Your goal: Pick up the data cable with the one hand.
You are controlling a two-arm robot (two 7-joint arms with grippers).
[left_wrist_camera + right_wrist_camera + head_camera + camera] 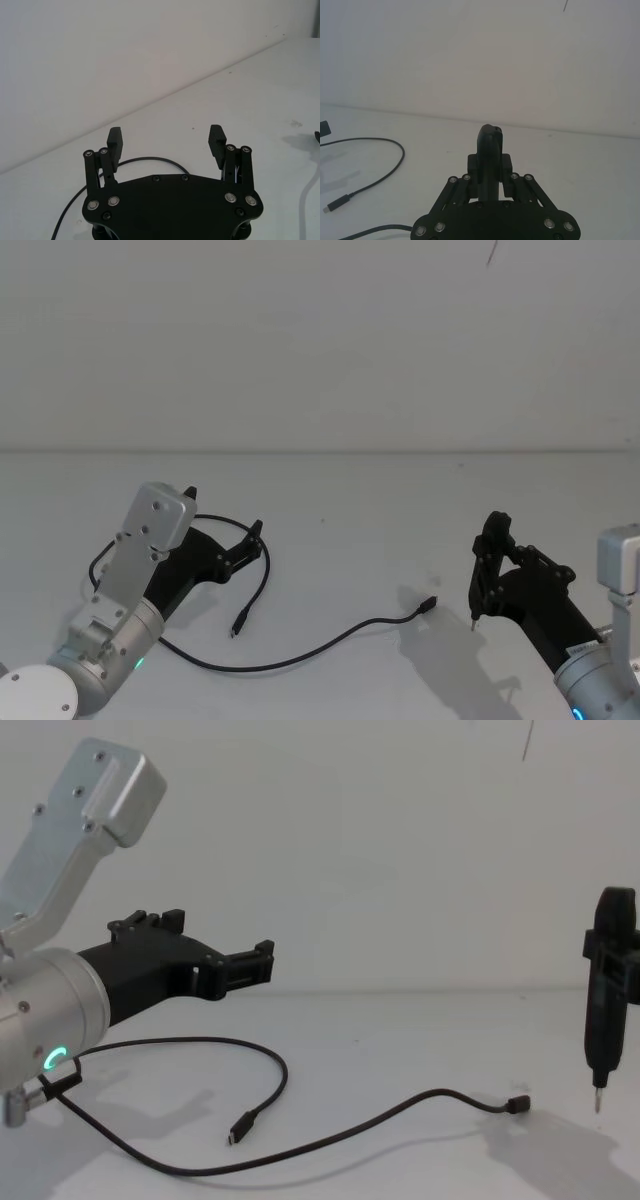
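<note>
Left wrist [40,1010]: big and silver at the lower left of the chest view, its green ring [52,1060] glowing.
Left gripper [166,135]: wide open, both fingers [114,142] spread well apart and nothing between them. In the chest view it points toward the middle of the frame, raised clear of the table [350,490].
Data cable [190,1039]: flat on the table, not gripped. It starts under the left arm at the left of the head view, loops round below the open gripper, then sweeps along the bottom and out toward the centre right.
Near plug [238,628]: at the end of the loop's short leg, lower left of centre in the head view, just beside the long run.
Far plug [428,604]: right of centre in the head view, close to the stick tool's pin tip [597,1098] but apart from it.
Right gripper [490,167]: clamped tight on a slim black stick tool [608,1000] (upright at the right edge of the chest view, pin down).
Pin tip: close above the table; contact cannot be told.
Backdrop: plain white wall [320,340].
</note>
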